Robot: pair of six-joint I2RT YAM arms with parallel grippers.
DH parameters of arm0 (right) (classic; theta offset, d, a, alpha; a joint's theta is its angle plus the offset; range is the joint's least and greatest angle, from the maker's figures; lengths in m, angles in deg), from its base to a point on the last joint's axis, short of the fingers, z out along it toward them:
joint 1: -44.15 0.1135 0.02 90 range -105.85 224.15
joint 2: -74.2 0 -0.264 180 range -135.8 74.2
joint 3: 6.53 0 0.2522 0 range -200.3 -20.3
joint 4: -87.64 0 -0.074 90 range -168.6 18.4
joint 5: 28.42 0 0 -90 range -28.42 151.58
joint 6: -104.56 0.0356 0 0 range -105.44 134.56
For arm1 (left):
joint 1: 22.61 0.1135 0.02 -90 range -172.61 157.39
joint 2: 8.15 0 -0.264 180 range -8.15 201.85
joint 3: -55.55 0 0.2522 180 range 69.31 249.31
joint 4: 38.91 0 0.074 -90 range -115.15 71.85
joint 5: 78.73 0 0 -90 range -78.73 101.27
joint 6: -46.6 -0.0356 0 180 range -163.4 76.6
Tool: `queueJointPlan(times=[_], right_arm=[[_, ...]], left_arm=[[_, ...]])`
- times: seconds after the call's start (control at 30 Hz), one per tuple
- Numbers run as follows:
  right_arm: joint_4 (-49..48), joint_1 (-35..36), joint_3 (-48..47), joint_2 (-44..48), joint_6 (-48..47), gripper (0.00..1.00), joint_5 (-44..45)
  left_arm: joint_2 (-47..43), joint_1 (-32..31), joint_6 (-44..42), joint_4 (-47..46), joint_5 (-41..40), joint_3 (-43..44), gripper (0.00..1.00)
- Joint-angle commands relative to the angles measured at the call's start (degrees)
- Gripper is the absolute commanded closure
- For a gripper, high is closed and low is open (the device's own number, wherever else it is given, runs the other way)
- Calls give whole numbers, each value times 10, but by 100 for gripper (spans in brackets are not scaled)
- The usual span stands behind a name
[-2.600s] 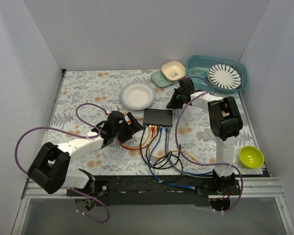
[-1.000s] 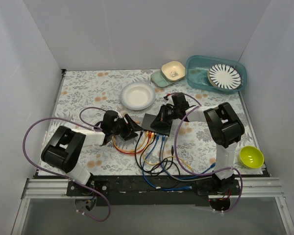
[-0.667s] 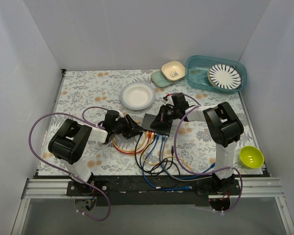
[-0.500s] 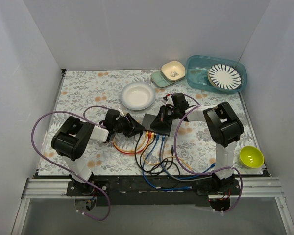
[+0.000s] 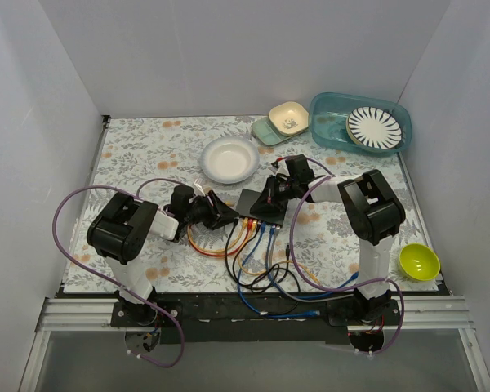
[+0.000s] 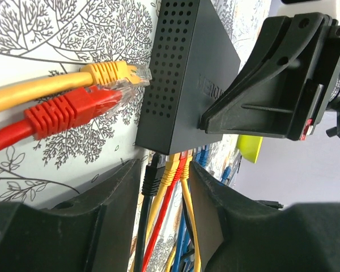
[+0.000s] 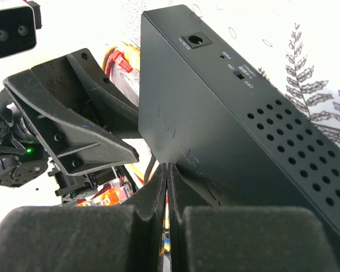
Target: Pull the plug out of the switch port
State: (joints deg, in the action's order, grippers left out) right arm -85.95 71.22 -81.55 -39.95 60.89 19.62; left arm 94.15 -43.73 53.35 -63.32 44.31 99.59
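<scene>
The switch lies flat mid-table, with black, yellow, red and blue cables in its near port row. My left gripper is at the left end of that row. Its fingers are part open around a bundle of plugs: black, yellow, red and yellow, all seated in their ports. My right gripper is shut, its tips pressing down on the switch's top. Two loose plugs, yellow and red, lie beside the switch's side wall.
A tangle of cables runs from the switch to the near edge. Behind the switch sits a white bowl. A teal tub with a striped plate and two small dishes stand at the back right. A lime bowl is near right.
The right gripper came down from behind the switch onto its top. The left gripper slid right to the port row and its jaws narrowed onto the plugs.
</scene>
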Motion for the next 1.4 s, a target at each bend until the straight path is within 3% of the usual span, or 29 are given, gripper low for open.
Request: queueJointPlan(times=[0.0,0.77,1.0,1.13,1.37], right_arm=[[52,3,-4,-32,-24,96,50],[52,2,-1,-36,-25,96,50],[52,4,3,-37,-26,96,51],[70,4,2,-22,-43,96,71],[140,36,-23,44,-111,95,144]], left_arm=[[0,5,-17,-18,26,-19,60],[47,5,-16,38,9,38,74],[55,5,-7,34,9,46,85],[56,5,-8,35,12,49,100],[57,5,-13,33,17,41,100]])
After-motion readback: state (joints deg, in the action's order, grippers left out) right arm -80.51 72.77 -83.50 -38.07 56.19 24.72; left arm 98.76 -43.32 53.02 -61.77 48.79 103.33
